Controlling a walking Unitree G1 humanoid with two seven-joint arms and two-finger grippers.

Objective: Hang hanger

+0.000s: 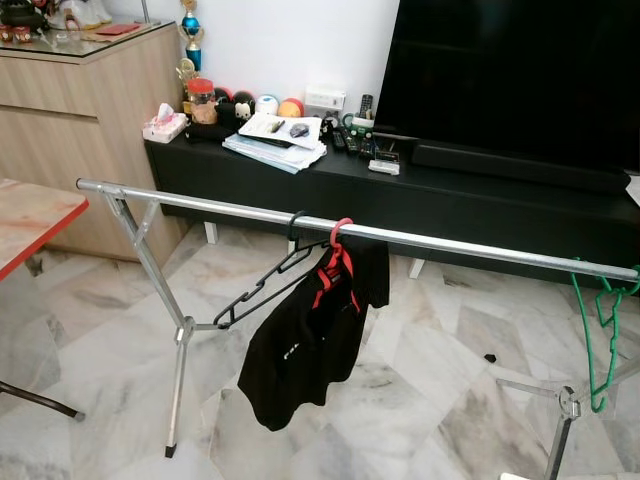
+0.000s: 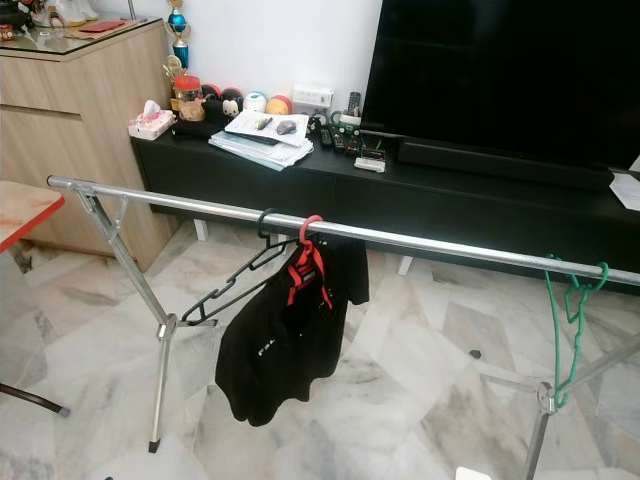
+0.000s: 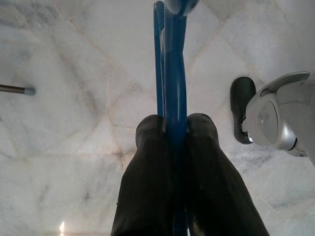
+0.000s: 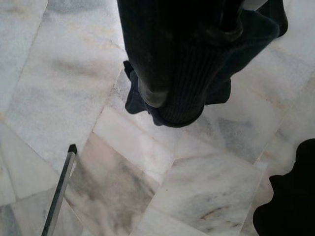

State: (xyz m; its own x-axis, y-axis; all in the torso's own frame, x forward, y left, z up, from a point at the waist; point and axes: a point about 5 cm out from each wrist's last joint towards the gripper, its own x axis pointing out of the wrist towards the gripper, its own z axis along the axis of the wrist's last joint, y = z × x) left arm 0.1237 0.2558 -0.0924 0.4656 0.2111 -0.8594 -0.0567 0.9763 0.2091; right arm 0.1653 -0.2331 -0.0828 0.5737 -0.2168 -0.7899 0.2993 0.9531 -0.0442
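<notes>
1. My left gripper [image 3: 172, 130] has its two black fingers pressed tight on a blue plastic hanger [image 3: 170, 64], which runs straight out past the fingertips over the marble floor [image 3: 74, 147]; I judge that low carry keeps it clear of the rack until I raise it.
2. The right gripper [image 4: 167, 105] hangs near the floor with dark cloth bunched around its fingers; I cannot tell whether they are open or pinched on it.
3. The long silver metal rail [image 1: 200, 203] crosses in front of me on splayed legs.
4. Near its middle hang an empty black hanger [image 1: 262, 285] and a red hanger [image 1: 338, 250] bearing a black shirt [image 1: 310, 345] (touching each other).
5. A green hanger [image 1: 605, 330] sits at the rail's right end.
6. The bare stretch toward the left end looks best for hooking.
</notes>
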